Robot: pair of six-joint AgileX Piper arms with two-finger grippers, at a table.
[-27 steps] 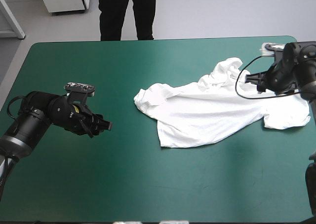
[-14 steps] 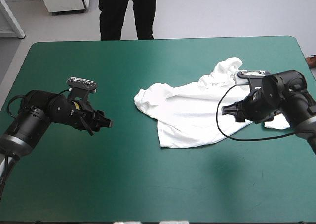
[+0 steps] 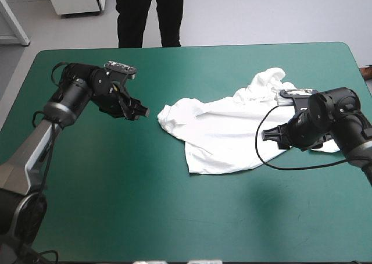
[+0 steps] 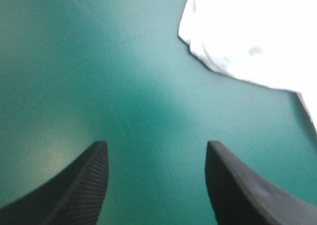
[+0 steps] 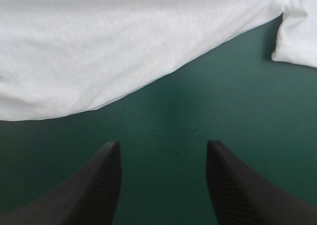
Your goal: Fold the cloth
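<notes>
Over the teal-green counter (image 3: 174, 217), my left gripper (image 3: 142, 111) and right gripper (image 3: 266, 134) hover open and empty beside the rumpled white T-shirt (image 3: 232, 133)

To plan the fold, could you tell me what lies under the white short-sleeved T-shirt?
Around the white short-sleeved T-shirt only the teal-green table cover shows, so it seems to lie straight on it. Anything beneath the cloth is hidden.
</notes>
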